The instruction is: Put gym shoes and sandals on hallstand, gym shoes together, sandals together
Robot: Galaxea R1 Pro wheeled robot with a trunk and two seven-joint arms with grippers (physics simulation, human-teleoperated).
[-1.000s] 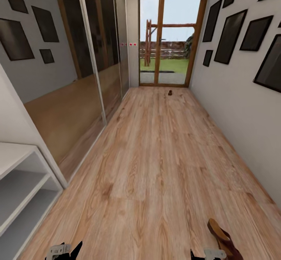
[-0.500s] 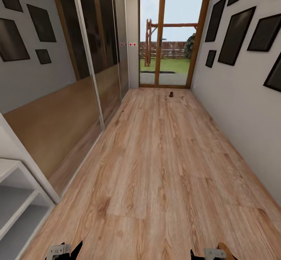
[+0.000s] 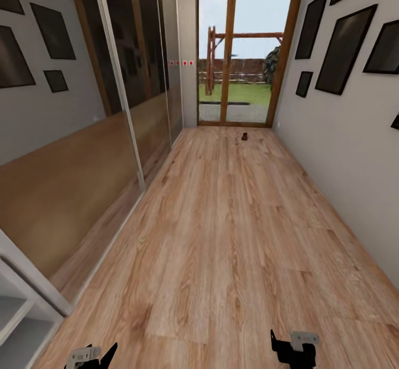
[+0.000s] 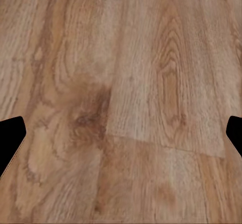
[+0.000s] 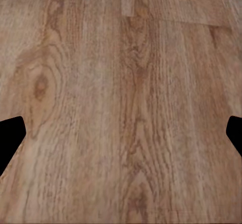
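The corridor floor (image 3: 233, 230) of light wood planks runs ahead to a glass door. A corner of the pale hallstand (image 3: 19, 316) with its low open shelves sits at the near left. Far down the floor by the door lies a small dark brown thing (image 3: 244, 136), too small to tell if it is a sandal. The gym shoes are out of view. My left gripper (image 3: 91, 355) and right gripper (image 3: 293, 348) hang low over bare planks. In the wrist views the left gripper (image 4: 121, 133) and right gripper (image 5: 121, 133) stand open with nothing between the fingers.
Mirrored sliding doors (image 3: 127, 92) line the left wall. The right wall (image 3: 343, 153) carries dark picture frames. A wood-framed glass door (image 3: 238, 53) closes the far end, with a garden behind it.
The whole view has shifted as the camera moved forward along the corridor. The brown sandal at the near right has slipped out of the picture, and less of the hallstand shows.
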